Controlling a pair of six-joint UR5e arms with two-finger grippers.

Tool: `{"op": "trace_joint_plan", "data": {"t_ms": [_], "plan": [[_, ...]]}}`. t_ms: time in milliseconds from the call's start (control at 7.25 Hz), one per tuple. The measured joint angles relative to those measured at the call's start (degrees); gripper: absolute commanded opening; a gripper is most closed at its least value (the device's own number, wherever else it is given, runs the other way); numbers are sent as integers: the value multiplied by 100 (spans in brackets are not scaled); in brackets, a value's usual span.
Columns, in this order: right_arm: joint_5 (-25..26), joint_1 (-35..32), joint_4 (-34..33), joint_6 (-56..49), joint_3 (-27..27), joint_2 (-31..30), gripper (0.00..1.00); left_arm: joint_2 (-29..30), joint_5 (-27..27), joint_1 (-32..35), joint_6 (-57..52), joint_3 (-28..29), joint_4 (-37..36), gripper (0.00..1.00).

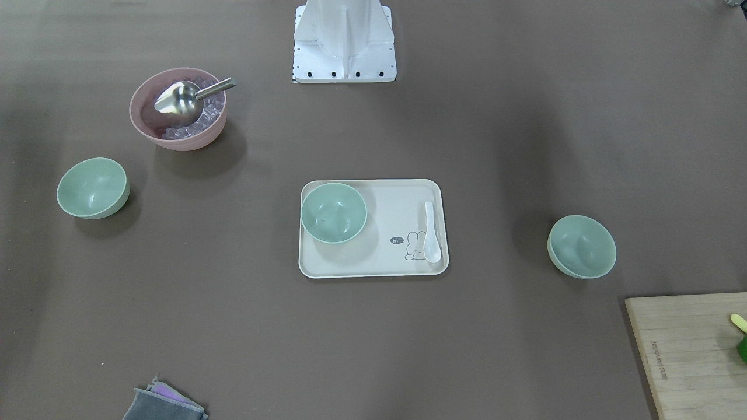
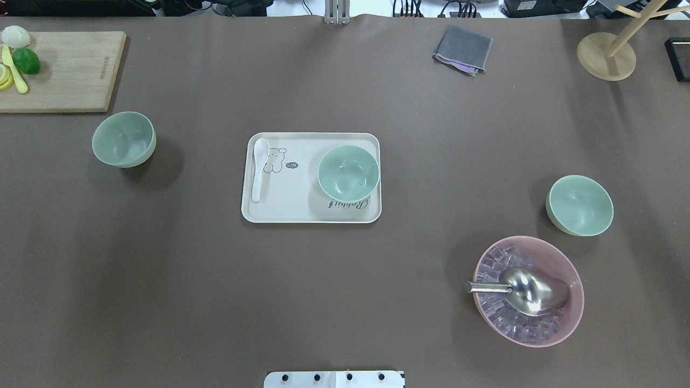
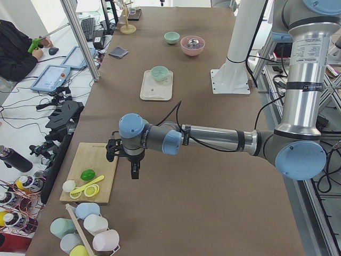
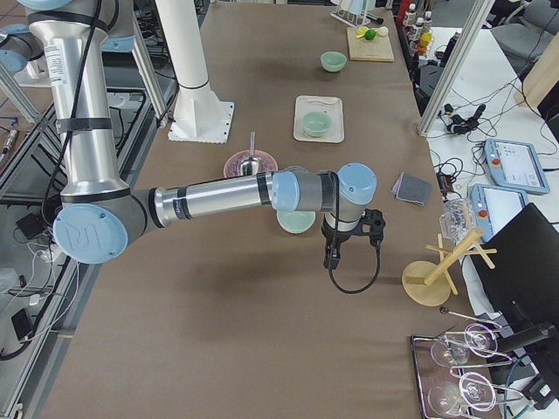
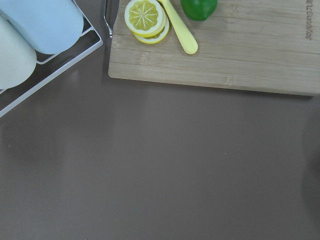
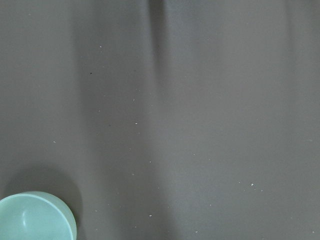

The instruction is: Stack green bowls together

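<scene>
Three pale green bowls stand apart on the brown table. One green bowl point(image 2: 123, 139) is at the left near the cutting board. One green bowl point(image 2: 348, 173) sits on the cream tray point(image 2: 302, 210). One green bowl point(image 2: 579, 205) is at the right beside the pink bowl, and its rim shows in the right wrist view point(image 6: 35, 217). My left gripper point(image 3: 134, 172) hangs over bare table beside the cutting board. My right gripper point(image 4: 331, 260) hangs past the right bowl point(image 4: 295, 223). Both grippers show only in the side views, so I cannot tell if they are open or shut.
A pink bowl point(image 2: 528, 291) holds ice and a metal scoop. A white spoon point(image 2: 259, 167) lies on the tray. A cutting board point(image 2: 64, 70) carries lime and lemon. A grey cloth point(image 2: 462, 48) and a wooden stand point(image 2: 606, 54) sit far back. Cups point(image 5: 30, 30) stand in a rack.
</scene>
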State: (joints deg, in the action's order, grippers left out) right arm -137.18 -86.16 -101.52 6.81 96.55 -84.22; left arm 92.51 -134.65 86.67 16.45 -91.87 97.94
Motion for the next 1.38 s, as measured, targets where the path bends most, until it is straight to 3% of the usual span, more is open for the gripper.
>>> {"op": "trace_joint_plan", "data": {"t_ms": [1379], "plan": [[31, 32, 0, 44, -15, 38, 100, 11, -44, 6, 75, -335, 291, 98]]}}
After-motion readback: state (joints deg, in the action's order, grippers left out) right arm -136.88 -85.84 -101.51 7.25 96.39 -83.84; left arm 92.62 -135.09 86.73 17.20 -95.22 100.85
